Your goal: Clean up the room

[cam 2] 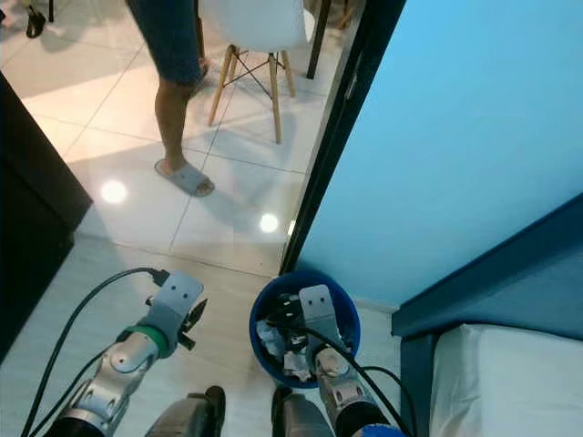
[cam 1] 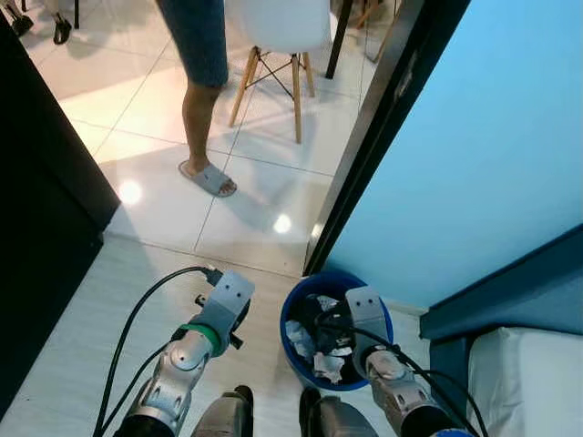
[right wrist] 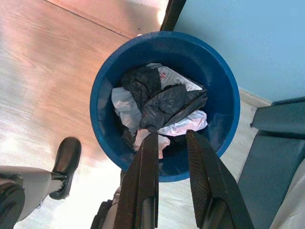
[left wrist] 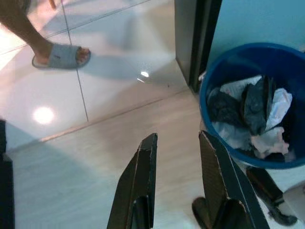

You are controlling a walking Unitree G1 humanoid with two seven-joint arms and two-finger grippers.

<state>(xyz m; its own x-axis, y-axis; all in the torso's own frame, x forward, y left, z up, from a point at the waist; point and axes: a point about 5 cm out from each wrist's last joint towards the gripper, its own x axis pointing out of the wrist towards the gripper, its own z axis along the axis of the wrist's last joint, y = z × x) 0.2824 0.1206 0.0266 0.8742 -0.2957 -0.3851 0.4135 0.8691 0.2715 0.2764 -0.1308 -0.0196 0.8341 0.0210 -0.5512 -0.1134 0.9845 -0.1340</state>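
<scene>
Right gripper [right wrist: 170,143] parted, empty over blue bin [right wrist: 102,95]; left gripper [left wrist: 178,143] parted beside it

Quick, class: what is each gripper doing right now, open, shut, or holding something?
Left gripper: open, holding nothing, over the bare floor beside the blue bin.
Right gripper: open, holding nothing, above the bin's rim.

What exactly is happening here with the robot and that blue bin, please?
The robot stands over a blue bin by the doorway, its right gripper open and empty just above the crumpled paper and dark plastic inside. The left gripper hovers open over the floor beside the bin. A person in a slipper stands beyond the doorway.
</scene>
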